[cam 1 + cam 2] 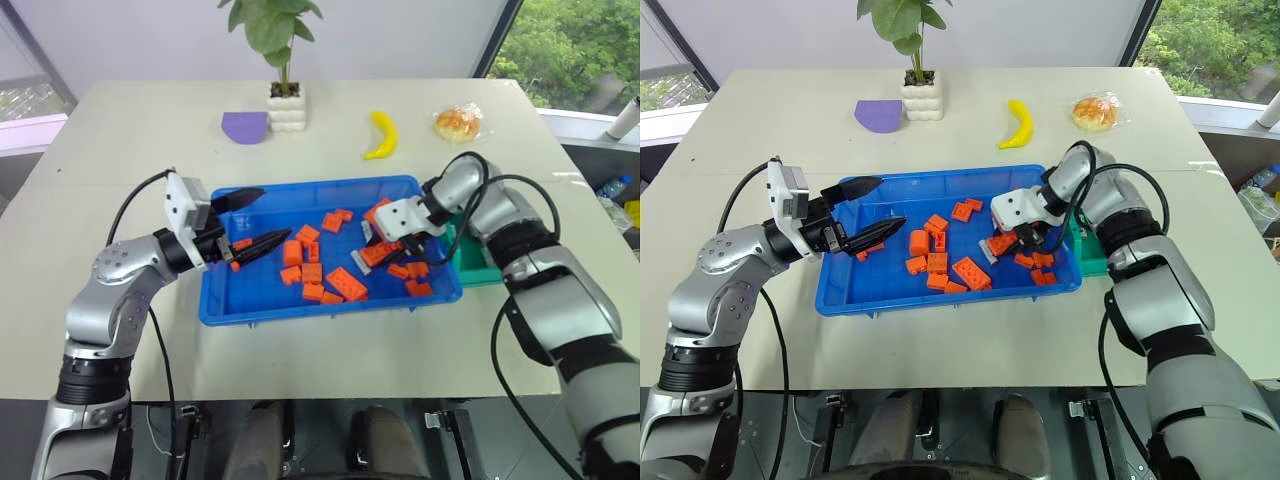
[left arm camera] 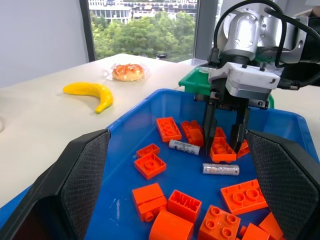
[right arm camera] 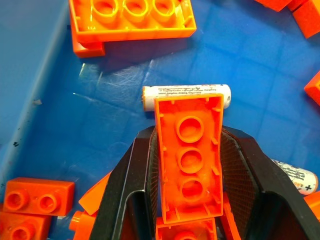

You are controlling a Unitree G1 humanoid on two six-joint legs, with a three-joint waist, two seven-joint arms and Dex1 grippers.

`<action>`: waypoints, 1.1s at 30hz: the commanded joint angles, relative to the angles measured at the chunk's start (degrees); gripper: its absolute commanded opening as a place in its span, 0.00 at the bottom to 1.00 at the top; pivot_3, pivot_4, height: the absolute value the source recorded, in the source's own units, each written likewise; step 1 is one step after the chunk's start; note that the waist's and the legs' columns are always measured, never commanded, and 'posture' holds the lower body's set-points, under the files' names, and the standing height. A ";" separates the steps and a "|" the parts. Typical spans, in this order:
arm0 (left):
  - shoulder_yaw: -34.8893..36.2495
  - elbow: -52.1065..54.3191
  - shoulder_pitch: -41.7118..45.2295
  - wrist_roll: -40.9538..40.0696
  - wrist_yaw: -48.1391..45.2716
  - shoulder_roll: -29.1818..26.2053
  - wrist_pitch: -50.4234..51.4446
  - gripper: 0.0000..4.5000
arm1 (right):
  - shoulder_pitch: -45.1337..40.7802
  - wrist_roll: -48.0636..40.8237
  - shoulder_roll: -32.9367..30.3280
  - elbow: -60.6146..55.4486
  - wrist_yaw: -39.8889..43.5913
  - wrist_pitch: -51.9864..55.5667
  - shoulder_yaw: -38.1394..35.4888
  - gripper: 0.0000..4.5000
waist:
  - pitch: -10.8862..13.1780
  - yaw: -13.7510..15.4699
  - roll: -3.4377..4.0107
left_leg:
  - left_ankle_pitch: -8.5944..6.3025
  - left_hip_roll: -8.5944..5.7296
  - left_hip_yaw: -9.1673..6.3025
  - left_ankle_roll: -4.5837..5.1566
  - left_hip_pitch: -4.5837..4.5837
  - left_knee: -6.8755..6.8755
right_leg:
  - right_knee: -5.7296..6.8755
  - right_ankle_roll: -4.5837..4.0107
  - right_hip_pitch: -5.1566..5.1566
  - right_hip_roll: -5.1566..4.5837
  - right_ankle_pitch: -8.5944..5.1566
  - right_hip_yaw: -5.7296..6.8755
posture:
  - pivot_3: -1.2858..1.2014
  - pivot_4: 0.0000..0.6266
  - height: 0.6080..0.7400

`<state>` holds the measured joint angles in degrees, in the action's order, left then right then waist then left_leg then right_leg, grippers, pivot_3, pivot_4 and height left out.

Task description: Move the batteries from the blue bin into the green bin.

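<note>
The blue bin [image 1: 300,308] sits mid-table, strewn with orange bricks. Two batteries lie on its floor: one [image 2: 184,147] just beside my right gripper, another [image 2: 220,169] a little nearer. My right gripper [image 2: 225,142] points down into the bin's right part, its fingers pressed against both sides of an orange brick [image 3: 189,155]. That brick half covers a battery [image 3: 185,89] lying just past the fingertips. The green bin [image 1: 475,265] stands against the blue bin's right side, partly hidden by my right arm. My left gripper [image 1: 272,215] hovers open over the bin's left end, holding nothing.
Behind the bins lie a yellow banana [image 1: 381,135], a wrapped bun [image 1: 458,122], a purple piece [image 1: 245,127] and a potted plant [image 1: 286,108]. Bare tabletop surrounds the bins, with the table's front edge close to the blue bin.
</note>
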<state>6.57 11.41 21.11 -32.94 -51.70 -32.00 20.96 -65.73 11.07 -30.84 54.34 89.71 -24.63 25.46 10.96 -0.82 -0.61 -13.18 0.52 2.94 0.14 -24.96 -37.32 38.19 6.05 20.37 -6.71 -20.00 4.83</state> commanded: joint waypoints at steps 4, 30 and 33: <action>1.40 1.03 0.41 -0.43 0.22 -0.38 -0.95 1.00 | -7.85 1.78 -1.30 2.34 -4.56 -0.53 -2.14 0.36 | 0.02 -0.10 0.03 | 0.00 0.00 0.01 0.00 0.00 0.01 | 0.02 0.00 0.04 0.00 0.00 -0.01 | 0.52 0.24 1.00; 1.88 2.85 -0.64 -1.37 0.67 -1.49 0.23 1.00 | -16.17 5.26 1.19 16.32 -17.00 5.32 -7.88 1.00 | 0.02 -0.13 0.03 | 0.01 -0.02 0.03 -0.02 0.00 0.03 | 0.03 0.00 0.02 -0.02 0.00 -0.02 | 0.52 0.24 1.00; 3.30 2.48 0.45 -3.65 0.61 -1.56 0.95 1.00 | -16.83 -3.55 1.94 12.85 -7.65 21.11 -15.26 1.00 | 0.02 -0.34 0.04 | 0.01 0.03 0.03 -0.02 0.00 0.09 | 0.03 -0.01 0.03 0.02 0.00 -0.02 | 0.52 0.24 1.00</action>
<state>7.17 12.13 20.51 -34.43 -50.94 -33.00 21.78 -79.95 13.75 -28.75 70.80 76.77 -12.20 14.92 10.98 -1.15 -0.57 -13.17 0.56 2.96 0.12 -24.96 -37.23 38.23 6.05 20.41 -6.68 -20.00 4.82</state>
